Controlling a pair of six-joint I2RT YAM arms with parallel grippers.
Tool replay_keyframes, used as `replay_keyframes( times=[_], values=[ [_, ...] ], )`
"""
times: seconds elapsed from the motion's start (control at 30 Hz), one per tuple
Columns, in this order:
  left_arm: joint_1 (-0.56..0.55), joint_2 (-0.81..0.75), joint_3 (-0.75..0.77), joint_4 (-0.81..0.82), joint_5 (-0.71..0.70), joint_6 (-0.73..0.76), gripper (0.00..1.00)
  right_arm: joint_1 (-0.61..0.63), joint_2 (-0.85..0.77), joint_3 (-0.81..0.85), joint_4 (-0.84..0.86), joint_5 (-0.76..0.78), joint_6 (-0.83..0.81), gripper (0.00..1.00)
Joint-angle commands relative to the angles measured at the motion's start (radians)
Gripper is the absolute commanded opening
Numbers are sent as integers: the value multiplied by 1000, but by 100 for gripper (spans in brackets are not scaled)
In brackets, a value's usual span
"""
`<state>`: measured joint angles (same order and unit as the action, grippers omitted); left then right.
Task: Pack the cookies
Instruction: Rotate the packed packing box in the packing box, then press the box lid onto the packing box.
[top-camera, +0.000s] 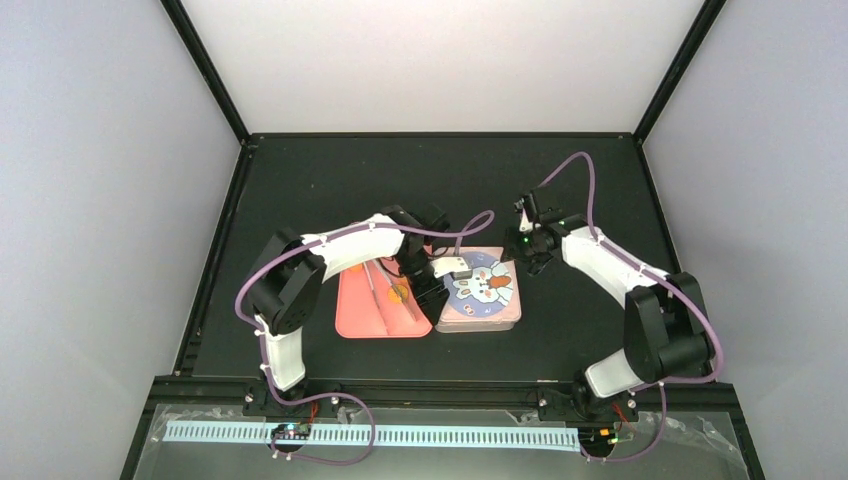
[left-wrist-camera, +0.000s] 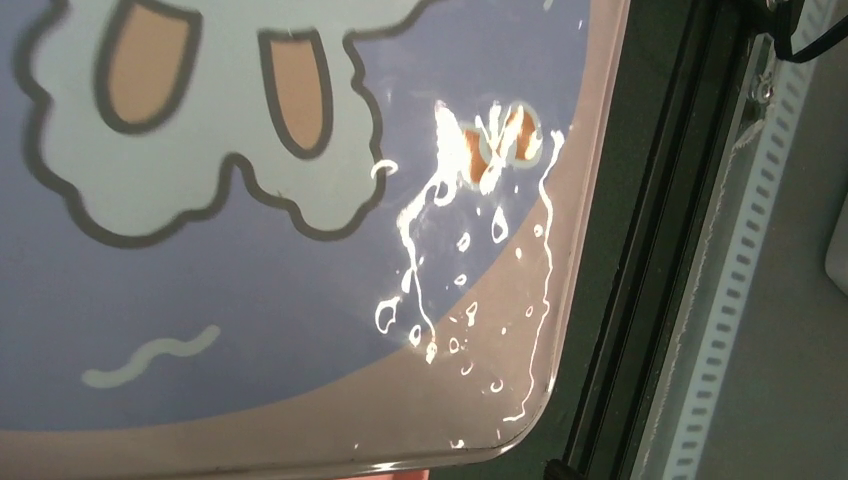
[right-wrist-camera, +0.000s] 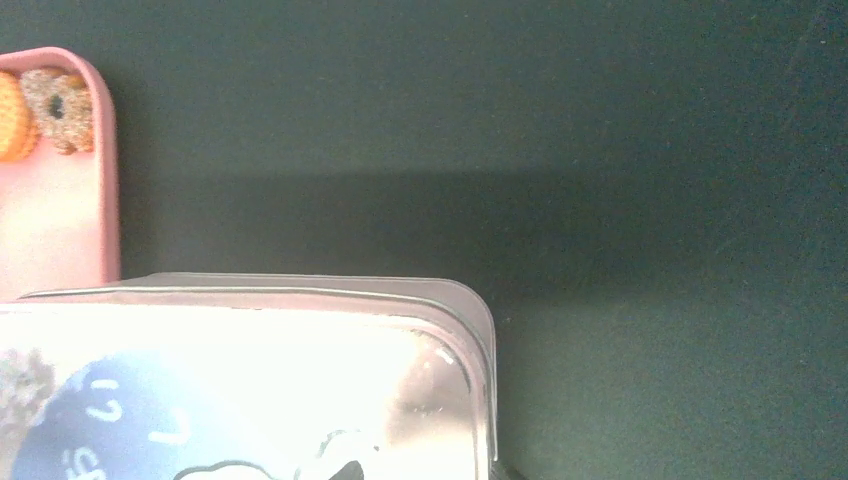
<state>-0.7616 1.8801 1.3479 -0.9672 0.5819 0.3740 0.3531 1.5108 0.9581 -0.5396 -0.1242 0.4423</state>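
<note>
A few orange cookies (top-camera: 398, 293) lie on a pink tray (top-camera: 360, 318). The right wrist view shows an orange cookie (right-wrist-camera: 12, 115) and a brown sprinkled one (right-wrist-camera: 58, 110) in the tray's corner (right-wrist-camera: 95, 190). Right of the tray stands a pink box with a blue cartoon lid (top-camera: 482, 292). My left gripper (top-camera: 437, 290) is down at the box's left edge. Its camera is filled by the lid (left-wrist-camera: 250, 300) and shows no fingers. My right gripper (top-camera: 527, 262) is at the box's far right corner, and that lid corner (right-wrist-camera: 440, 330) shows in its view.
Metal tongs (top-camera: 383, 292) lie lengthwise on the pink tray beside the cookies. The black table (top-camera: 440, 180) is walled by a black frame, and a perforated white strip (top-camera: 360, 436) runs along the near edge.
</note>
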Motion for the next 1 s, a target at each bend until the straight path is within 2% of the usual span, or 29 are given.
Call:
replay_keyframes(
  times=[0.0, 0.33, 0.43, 0.53, 0.6, 0.67, 0.8, 0.97],
  values=[
    [-12, 16, -24, 16, 28, 25, 61, -1, -67, -18, 7, -43, -11, 34],
    [-7, -11, -15, -3, -2, 26, 60, 17, -106, -71, 28, -64, 5, 36],
    [7, -46, 6, -35, 11, 36, 62, 40, -125, -74, 18, -21, 8, 36],
    [34, -93, 17, -50, 29, 42, 69, 39, -170, -93, 18, 0, 10, 40],
    [56, -106, 12, -34, 42, 26, 82, 40, -173, -96, 19, -18, 12, 44],
    [75, -102, 5, -6, 51, -5, 88, 39, -166, -99, 13, -24, 13, 50],
    [89, -80, -8, 81, 55, -97, 94, 39, -183, -132, 34, -29, 20, 57],
    [119, -42, -10, 174, 51, -213, 95, 37, -182, -164, 51, -56, 31, 59]
  ],
)
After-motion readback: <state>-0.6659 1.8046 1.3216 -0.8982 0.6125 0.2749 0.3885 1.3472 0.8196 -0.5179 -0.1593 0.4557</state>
